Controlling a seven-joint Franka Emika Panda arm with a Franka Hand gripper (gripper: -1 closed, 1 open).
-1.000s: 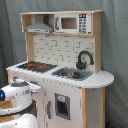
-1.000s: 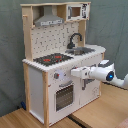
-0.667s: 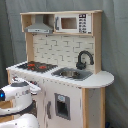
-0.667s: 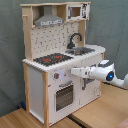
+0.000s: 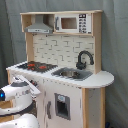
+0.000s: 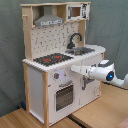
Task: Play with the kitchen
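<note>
At the kitchen (image 6: 55, 75) front, I'm seeing the gripper (image 6: 75, 69) pointing at the knob panel above the oven door (image 6: 64, 95); I'm not able to tell how far its fingers are parted

Behind everything you see a big grey-green curtain (image 6: 12, 55) hanging down with soft folds; it fills the back in both exterior views. In the second exterior view, light brown wooden boards (image 6: 100, 112) lie at the bottom, maybe a tabletop. The light is soft and even.
</note>
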